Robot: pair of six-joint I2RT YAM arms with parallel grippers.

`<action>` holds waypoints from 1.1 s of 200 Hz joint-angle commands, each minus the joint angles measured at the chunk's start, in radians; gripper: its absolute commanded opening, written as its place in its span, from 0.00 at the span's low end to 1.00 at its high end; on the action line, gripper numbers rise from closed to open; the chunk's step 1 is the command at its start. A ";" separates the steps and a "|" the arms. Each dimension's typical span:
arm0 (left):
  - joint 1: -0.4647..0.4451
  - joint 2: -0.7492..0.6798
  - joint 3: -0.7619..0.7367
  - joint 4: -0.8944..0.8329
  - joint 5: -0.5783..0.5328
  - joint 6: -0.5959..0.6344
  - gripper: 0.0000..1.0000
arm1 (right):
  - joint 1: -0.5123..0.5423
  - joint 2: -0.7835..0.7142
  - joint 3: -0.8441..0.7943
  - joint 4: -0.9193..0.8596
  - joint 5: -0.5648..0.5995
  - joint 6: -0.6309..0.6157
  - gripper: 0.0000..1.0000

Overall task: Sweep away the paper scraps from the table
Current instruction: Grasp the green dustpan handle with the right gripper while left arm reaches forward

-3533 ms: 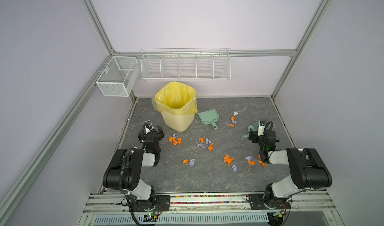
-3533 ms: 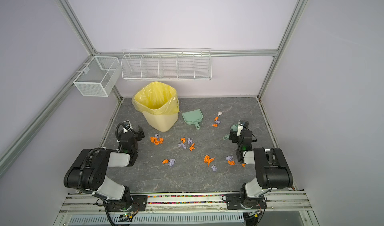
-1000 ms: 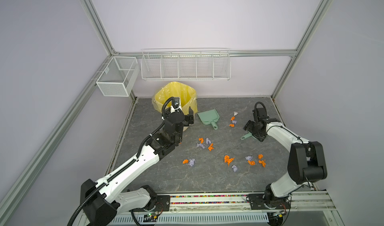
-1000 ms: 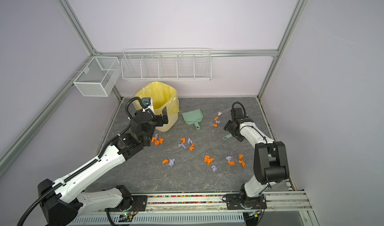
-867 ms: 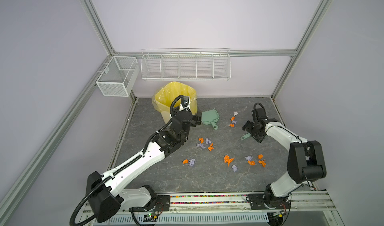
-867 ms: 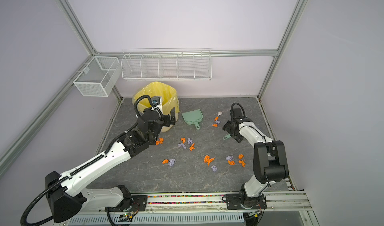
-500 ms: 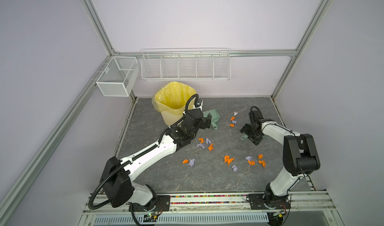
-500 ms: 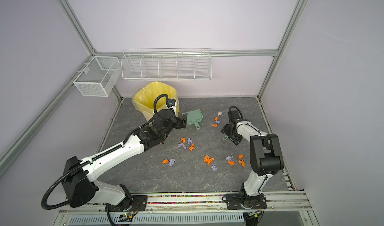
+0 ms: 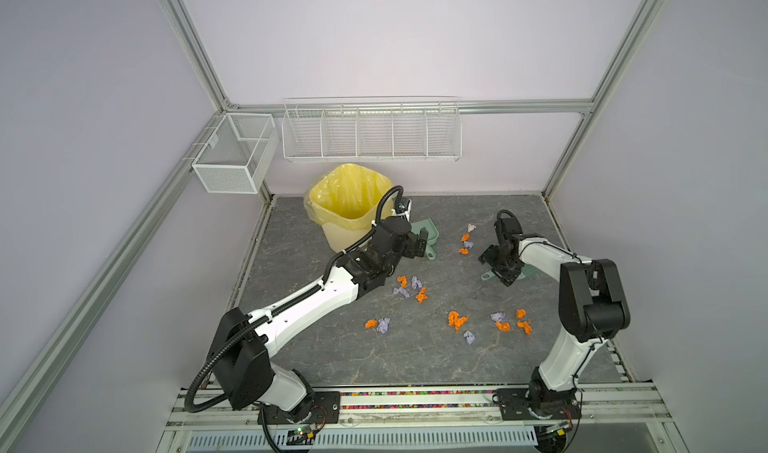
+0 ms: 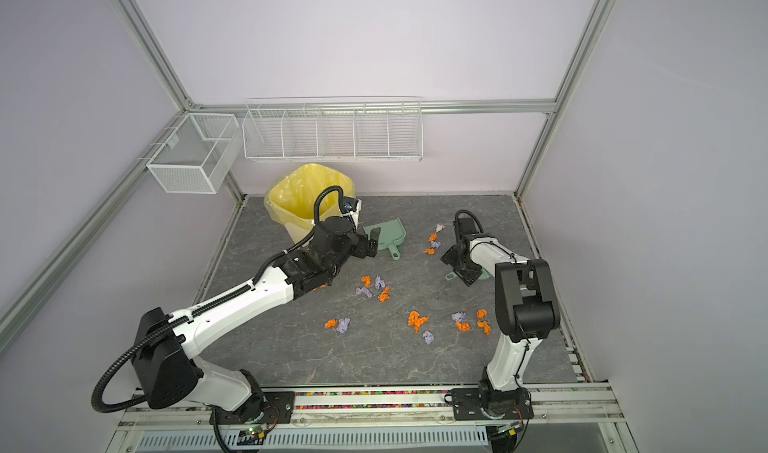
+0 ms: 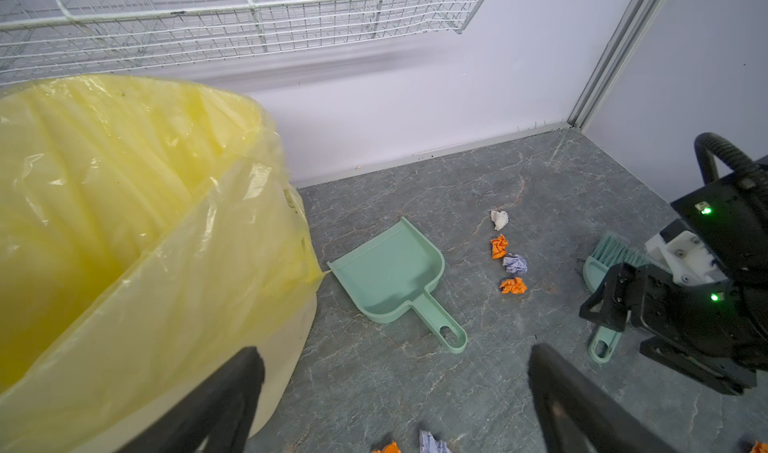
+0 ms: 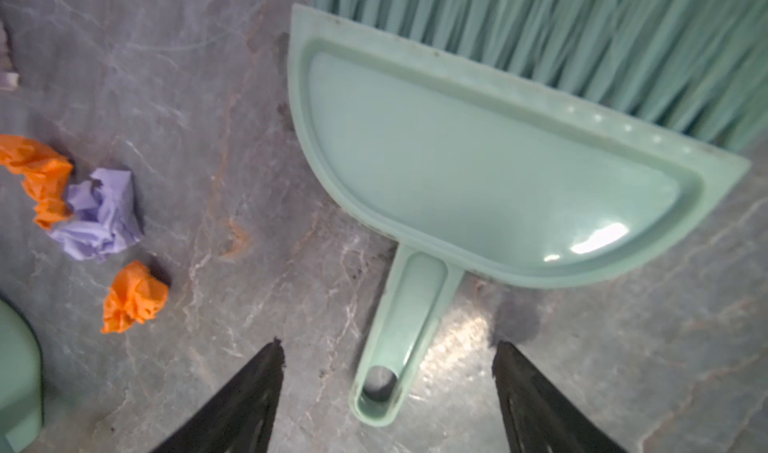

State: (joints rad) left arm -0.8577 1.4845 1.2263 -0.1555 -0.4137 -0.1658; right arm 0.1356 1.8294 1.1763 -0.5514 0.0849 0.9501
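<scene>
Paper scraps (image 9: 421,295) litter the worktop's (image 9: 332,347) middle, unswept. Right fingers (image 12: 237,409), wide apart and empty, straddle the brush (image 12: 498,180) handle near the right edge; left fingers (image 11: 582,409), spread empty, face the dustpan (image 11: 390,272). Next, likely: closing on both tools.

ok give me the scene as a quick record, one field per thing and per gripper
table: dark grey, veined
bin: upright at the back, yellow liner
dustpan: flat on the table beside the bin, empty
brush: lying flat on the table
scraps: orange and lavender wads, scattered on the table
left gripper: open, holding nothing, just short of the dustpan handle
right gripper: open, jaws either side of the brush handle, not closed on it
</scene>
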 commanded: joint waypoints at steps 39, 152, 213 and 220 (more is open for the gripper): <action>-0.004 0.032 0.042 -0.022 0.023 -0.027 0.99 | 0.007 0.056 0.083 -0.125 0.031 0.059 0.82; -0.003 0.070 0.087 -0.050 0.004 -0.053 1.00 | 0.015 0.072 0.039 -0.087 0.012 0.127 0.74; -0.004 0.048 0.056 -0.021 -0.011 -0.054 0.99 | 0.015 0.133 0.060 -0.086 -0.023 0.136 0.71; -0.003 0.049 0.051 -0.019 -0.005 -0.057 0.99 | 0.015 0.140 0.062 -0.077 -0.034 0.131 0.72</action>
State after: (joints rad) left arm -0.8577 1.5467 1.2774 -0.1867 -0.4049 -0.2024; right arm 0.1452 1.8988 1.2488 -0.6323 0.1017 1.0515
